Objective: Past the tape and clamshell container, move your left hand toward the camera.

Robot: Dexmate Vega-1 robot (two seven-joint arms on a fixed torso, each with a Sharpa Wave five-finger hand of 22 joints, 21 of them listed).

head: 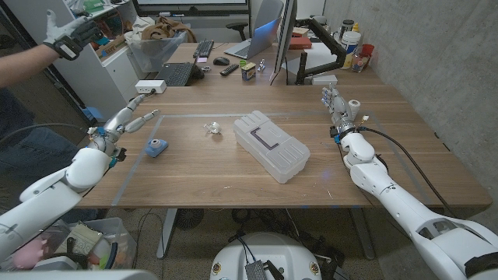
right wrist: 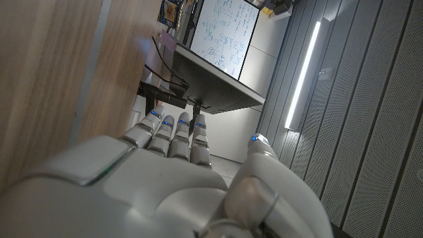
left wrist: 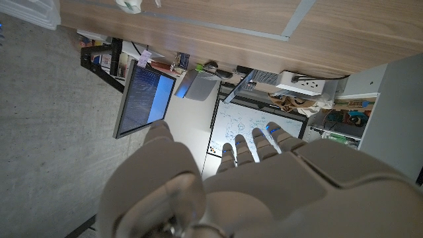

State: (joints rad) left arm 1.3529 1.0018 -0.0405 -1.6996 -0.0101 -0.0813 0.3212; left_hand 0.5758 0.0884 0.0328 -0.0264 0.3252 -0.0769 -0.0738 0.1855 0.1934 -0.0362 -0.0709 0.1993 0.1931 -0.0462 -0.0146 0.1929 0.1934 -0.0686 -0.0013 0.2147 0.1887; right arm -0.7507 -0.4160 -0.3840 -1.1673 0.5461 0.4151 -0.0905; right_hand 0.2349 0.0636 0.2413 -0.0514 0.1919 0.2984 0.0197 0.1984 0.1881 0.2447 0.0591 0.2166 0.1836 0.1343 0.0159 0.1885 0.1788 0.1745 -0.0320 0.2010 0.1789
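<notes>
My left hand (head: pixel 127 120) hovers over the table's left side, fingers stretched out and apart, holding nothing; its palm fills the near part of the left wrist view (left wrist: pixel 225 185). Just right of it and nearer me lies a small blue object (head: pixel 156 147) with a round dark face. A small clear object (head: pixel 211 128) sits further right, its edge also in the wrist view (left wrist: pixel 129 5). The translucent clamshell container (head: pixel 271 145) lies closed at mid-table, at an angle. My right hand (head: pixel 336 104) is at the far right, fingers straight, empty (right wrist: pixel 175 165).
A white power strip (head: pixel 149 86) lies at the table's far left edge. Behind the table stand a keyboard (head: pixel 176 74), a monitor (head: pixel 282 39) and desk clutter. A person's gloved hand (head: pixel 66 35) reaches in at the upper left. Tape lines mark the wooden table (head: pixel 202 175).
</notes>
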